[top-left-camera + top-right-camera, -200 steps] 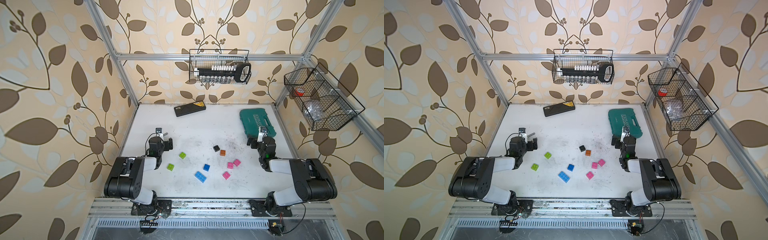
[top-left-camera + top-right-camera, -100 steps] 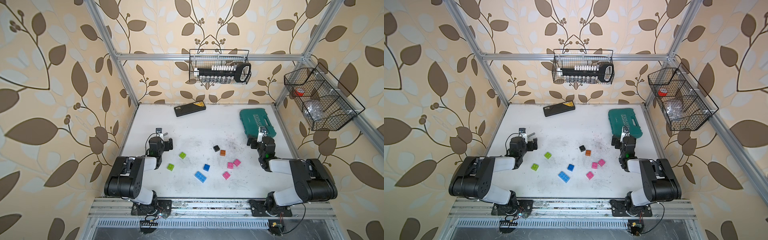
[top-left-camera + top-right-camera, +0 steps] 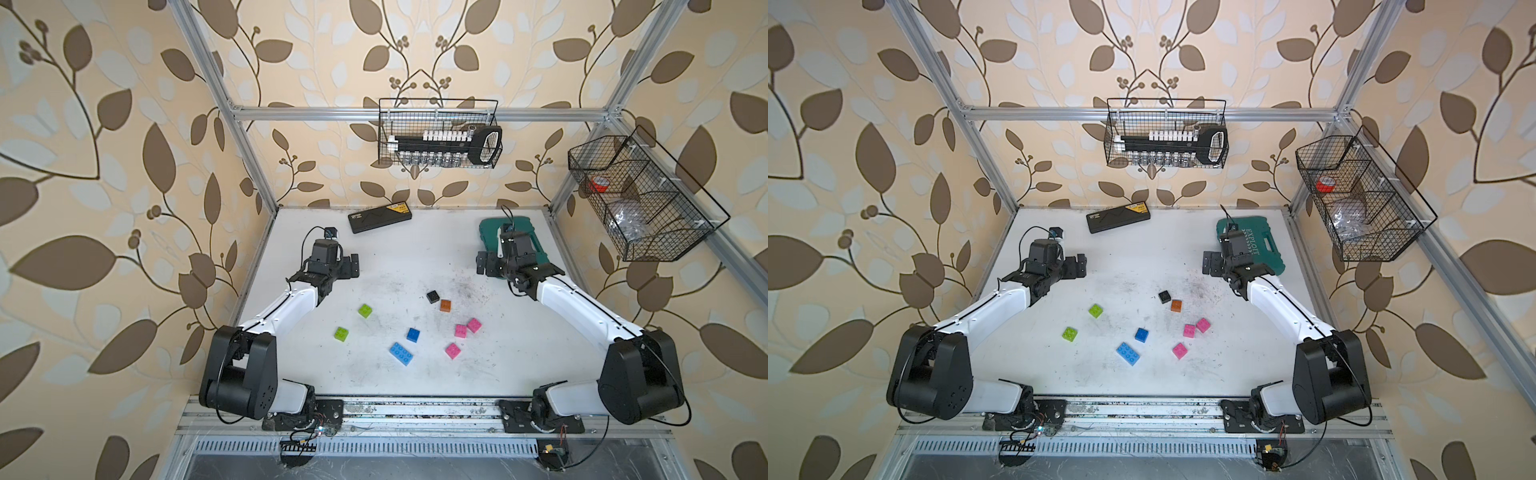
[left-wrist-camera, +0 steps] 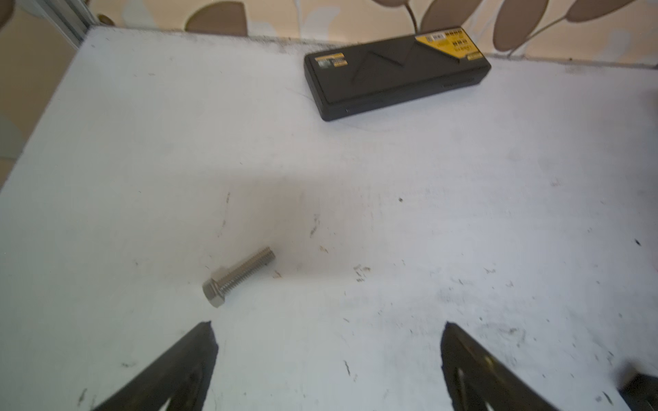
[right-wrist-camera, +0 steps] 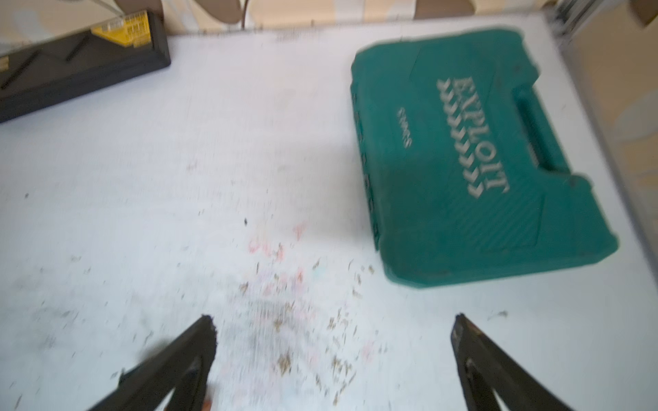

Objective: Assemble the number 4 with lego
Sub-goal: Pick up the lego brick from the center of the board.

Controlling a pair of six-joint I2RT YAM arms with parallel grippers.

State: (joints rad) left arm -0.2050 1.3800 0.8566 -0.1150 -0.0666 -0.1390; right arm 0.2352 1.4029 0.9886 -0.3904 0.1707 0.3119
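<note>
L gripper (image 4: pixel 327 325): jaws wide apart, nothing btwn them. Over bare table (image 3: pixel 395 249) on left side, well apart from every brick. Steel bolt (image 4: pixel 236 277) flat on table just ahead of one fingertip (image 4: pixel 206 334), not touching. Flat black box (image 4: pixel 395 71) farther off, by back wall.

R gripper (image 5: pixel 333 317): spread wide too, nothing held. Over scuffed, speckled patch on right side; teal tool case (image 5: pixel 463 160) near, apart from fingertips. That wrist view blurred.

Lego (image 3: pixel 1142 334): all loose on table, mid to front, btwn the 2 arms, in both top views. Lime green brick (image 3: pixel 365 310) left of centre; 2nd lime green brick (image 3: pixel 341 333) near it, closer to front. Black brick (image 3: pixel 432 296) + orange brick (image 3: pixel 446 305) just beside each other, farthest back of the lot. Pink brick (image 3: pixel 460 331) + 2nd pink brick (image 3: pixel 473 325) side by side, touching or nearly, can't tell which; 3rd pink brick (image 3: pixel 452 350) near, apart, toward front. Dark blue brick (image 3: pixel 413 334) in middle; longer light blue brick (image 3: pixel 401 354) just in front of it, lying askew. Studs up on all, as far as visible.

Number 4 not yet built: pieces separate.
</note>
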